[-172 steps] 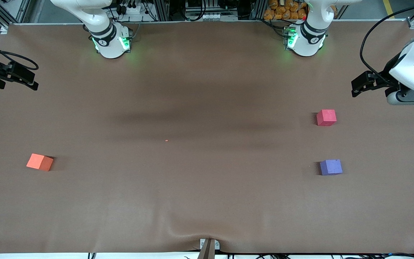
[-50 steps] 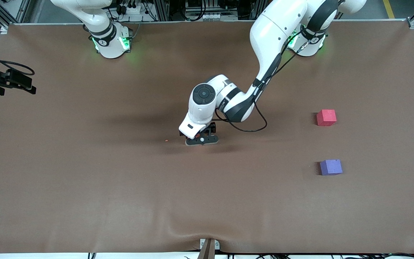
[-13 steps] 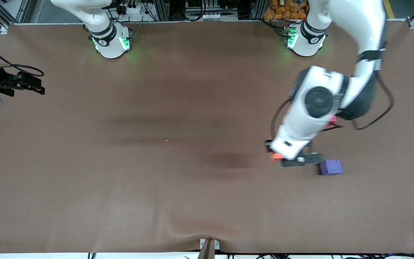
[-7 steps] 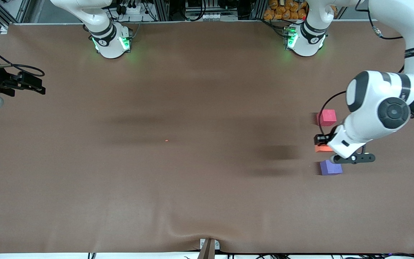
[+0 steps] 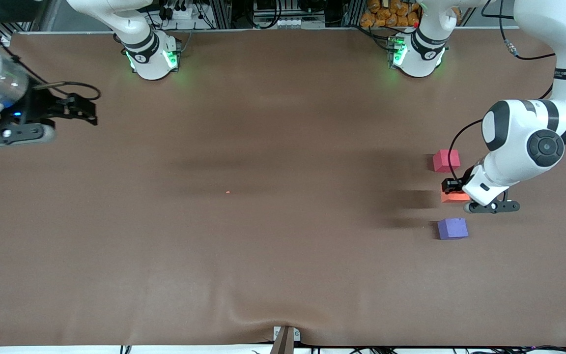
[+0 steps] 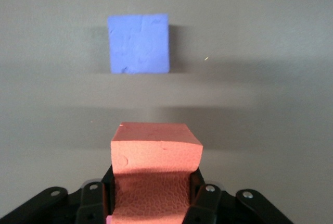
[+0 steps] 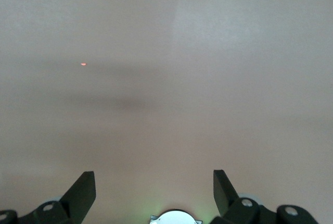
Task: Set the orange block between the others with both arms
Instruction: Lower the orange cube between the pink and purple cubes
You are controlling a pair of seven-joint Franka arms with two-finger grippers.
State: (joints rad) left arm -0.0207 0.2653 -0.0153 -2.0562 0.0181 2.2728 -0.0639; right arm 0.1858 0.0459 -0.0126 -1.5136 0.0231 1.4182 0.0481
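The orange block is held in my left gripper, which is shut on it over the gap between the red-pink cube and the purple cube. In the left wrist view the orange block sticks out from between the black fingers, with the purple cube lying on the table past it. The red-pink cube is almost out of that view. My right gripper hovers open and empty over the right arm's end of the table. Its spread fingertips frame bare table and part of a white arm base.
The brown table cover has a small orange speck near its middle, also seen as a speck in the right wrist view. Both arm bases glow green along the table's edge farthest from the front camera.
My left gripper has carried the orange block from the right arm's end of the table to over the gap between the two cubes. The right arm has swung a little inward over its end of the table.
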